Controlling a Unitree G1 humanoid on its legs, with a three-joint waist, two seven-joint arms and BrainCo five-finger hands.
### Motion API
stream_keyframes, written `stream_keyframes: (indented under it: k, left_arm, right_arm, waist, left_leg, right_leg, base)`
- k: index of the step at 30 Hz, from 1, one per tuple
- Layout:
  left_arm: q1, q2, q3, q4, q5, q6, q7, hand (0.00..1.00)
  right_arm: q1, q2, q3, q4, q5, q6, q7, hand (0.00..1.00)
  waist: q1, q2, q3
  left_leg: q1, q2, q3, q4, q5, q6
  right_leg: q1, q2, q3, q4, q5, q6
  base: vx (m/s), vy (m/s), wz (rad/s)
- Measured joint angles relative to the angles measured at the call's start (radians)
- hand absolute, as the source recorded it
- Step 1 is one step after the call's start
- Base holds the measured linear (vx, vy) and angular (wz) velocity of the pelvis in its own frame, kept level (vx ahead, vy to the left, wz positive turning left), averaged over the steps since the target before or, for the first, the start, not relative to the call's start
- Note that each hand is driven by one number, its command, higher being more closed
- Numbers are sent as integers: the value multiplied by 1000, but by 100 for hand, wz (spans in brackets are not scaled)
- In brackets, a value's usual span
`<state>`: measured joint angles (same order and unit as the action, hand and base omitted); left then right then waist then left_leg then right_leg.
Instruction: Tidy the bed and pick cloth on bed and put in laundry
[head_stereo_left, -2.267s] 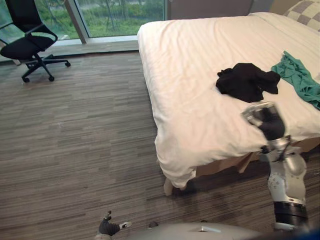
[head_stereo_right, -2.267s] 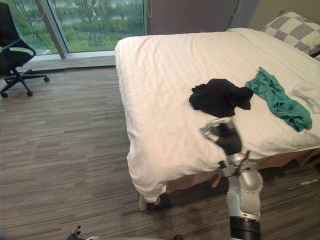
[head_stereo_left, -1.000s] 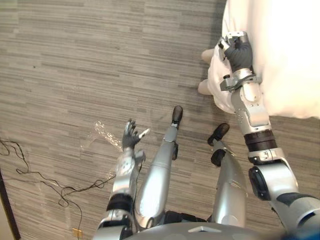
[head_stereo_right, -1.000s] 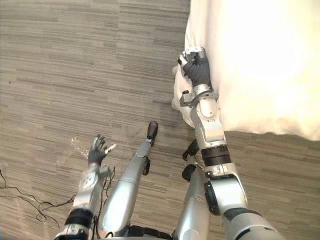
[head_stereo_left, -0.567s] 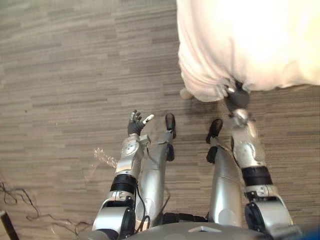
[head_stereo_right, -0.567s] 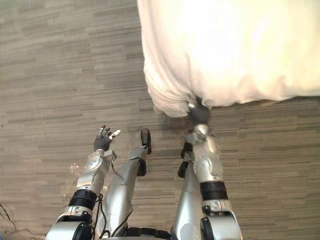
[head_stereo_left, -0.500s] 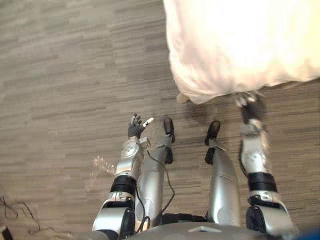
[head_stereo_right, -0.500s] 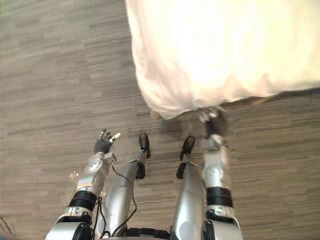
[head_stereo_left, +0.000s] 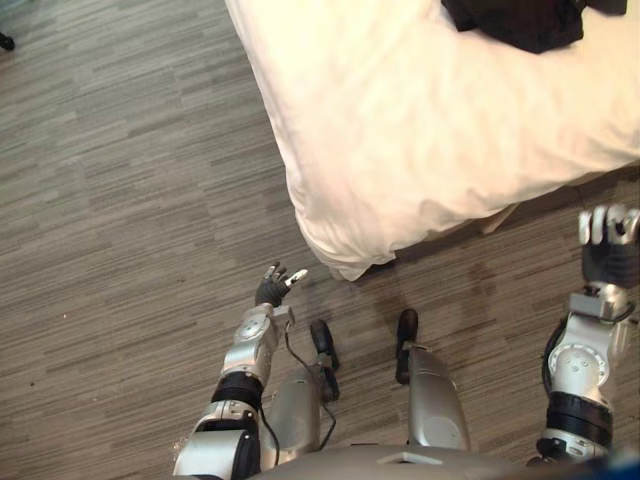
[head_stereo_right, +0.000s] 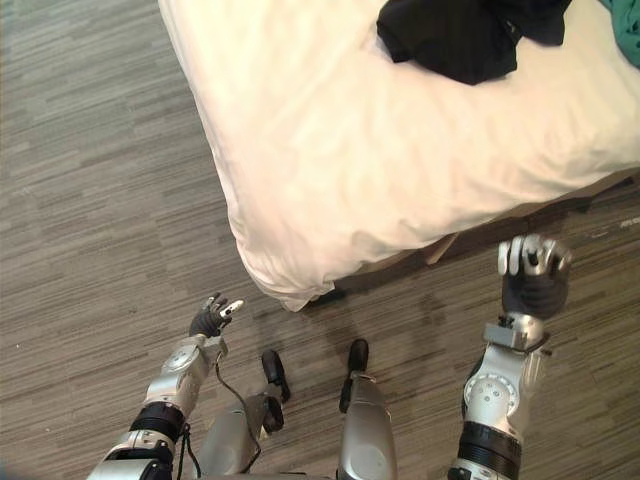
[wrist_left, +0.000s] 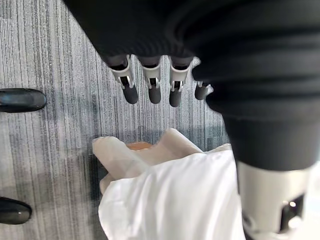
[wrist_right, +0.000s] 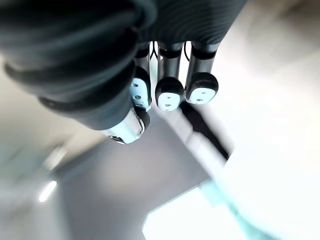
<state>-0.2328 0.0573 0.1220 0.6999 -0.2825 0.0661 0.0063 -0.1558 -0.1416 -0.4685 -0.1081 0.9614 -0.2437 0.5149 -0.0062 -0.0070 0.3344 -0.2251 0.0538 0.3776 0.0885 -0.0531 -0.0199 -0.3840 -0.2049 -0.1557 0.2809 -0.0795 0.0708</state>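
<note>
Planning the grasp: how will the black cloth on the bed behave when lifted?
Likely floppy: the black cloth lies crumpled in soft folds, so it should drape. Probably light, as the folds look thin. Lying loose on the white sheet, a push would likely bunch it.

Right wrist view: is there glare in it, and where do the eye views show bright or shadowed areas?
Right wrist view: strong white glare past the right hand. Left eye view: the bed sheet is very bright, its folds faint; a dark shadow lies on the floor under its edge.
</note>
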Motion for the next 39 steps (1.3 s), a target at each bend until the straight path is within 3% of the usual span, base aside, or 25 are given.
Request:
stream_keyframes:
  k: [5, 9, 11, 13, 14, 15, 18, 23, 27, 30, 31, 35, 39]
  left_arm:
    - [5, -17, -3, -1, -1, 18, 2, 0]
    - [-83, -40, -4, -1, -3, 16, 5, 0]
    - [-129, -52, -4, -1, -4, 10, 19, 0]
    - [-208, -54, 4, -1, -13, 7, 45, 0]
    - [-222, -55, 9, -1, -13, 7, 46, 0]
    - [-258, -61, 36, -4, -13, 7, 47, 0]
    - [-298, -78, 84, -10, -34, 10, 86, 0]
    - [-298, -88, 85, -11, -62, 10, 103, 0]
    - [-276, -88, 86, -20, -62, 10, 128, 0]
    - [-232, -88, 110, -30, -62, 8, 147, 0]
    - [-214, -89, 118, -28, -62, 3, 152, 0]
    - [-190, -90, 114, 20, -55, -55, 142, 0]
    - [-148, -86, 114, 119, -33, -87, 106, 0]
  right_arm:
    - [-185, 1, 119, -71, 5, 62, -1, 100]
    - [-387, 9, 216, -57, -5, 103, -143, 100]
    - [-440, 15, 252, -1, -6, 102, -224, 100]
    - [-513, 25, 267, 158, -23, 75, -352, 100]
    - [-520, 24, 266, 184, -22, 72, -369, 100]
    - [-542, 25, 267, 204, -21, 37, -377, 100]
    - [-589, 11, 281, 173, -22, -22, -360, 100]
    - [-549, 8, 213, 221, 20, -58, -281, 100]
    - [-387, 8, 82, 404, 111, -53, -250, 100]
    - [-201, 44, -41, 543, 196, -28, -226, 100]
    - [-149, 61, -88, 559, 222, -25, -200, 0]
    - [19, 52, -224, 623, 206, -20, -154, 0]
    - [82, 75, -289, 757, -33, 17, -255, 0]
  waist:
    - [-1, 7, -4]
    - [6, 29, 7]
    - [14, 40, 20]
    - [24, 48, 60]
    - [24, 49, 69]
    - [22, 57, 98]
    - [2, 59, 137]
    - [-3, 58, 138]
    - [-7, 55, 139]
    - [-36, 48, 145]
    - [-47, 48, 145]
    - [-78, 50, 136]
    - [-87, 46, 98]
  left_leg:
    - [-58, -23, -16, 14, 5, 4]
    - [-215, -31, -38, 38, 41, 8]
    - [-282, -23, -49, 46, 55, 5]
    - [-372, -2, -57, 79, 60, 4]
    - [-384, 1, -57, 83, 62, 2]
    - [-418, 8, -54, 93, 63, 2]
    - [-456, 16, -31, 109, 64, 3]
    - [-461, 34, 6, 126, 52, 8]
    - [-444, 54, 38, 166, 23, 14]
    - [-375, 68, 77, 185, -13, 15]
    - [-338, 72, 85, 189, -25, 13]
    - [-191, 70, 122, 154, -52, 9]
    - [-77, 50, 138, 55, -28, -9]
  right_leg:
    - [-78, -34, -6, 69, -34, 6]
    - [-239, -57, -16, 135, -40, 1]
    - [-298, -51, -26, 140, -31, -12]
    - [-372, -35, -32, 141, -15, -31]
    - [-382, -33, -32, 140, -11, -34]
    - [-412, -25, -29, 138, -1, -36]
    - [-457, -15, -3, 132, 20, -40]
    - [-457, 14, 34, 80, 61, -43]
    - [-431, 32, 60, 56, 78, -40]
    - [-372, 47, 92, 43, 79, -37]
    - [-337, 52, 99, 37, 78, -35]
    - [-213, 59, 117, 17, 64, -26]
    - [-129, 61, 112, -13, 53, -21]
  base:
    - [19, 17, 16]
    - [-38, -39, 34]
    - [-49, -68, 25]
    - [-42, -68, 7]
    - [-43, -61, 0]
    - [-31, -40, -7]
    - [-27, -7, -19]
    - [-11, 20, -25]
    - [-3, -2, -35]
    - [37, -9, -45]
    - [70, -7, -53]
    - [57, 3, -35]
    - [89, -13, -8]
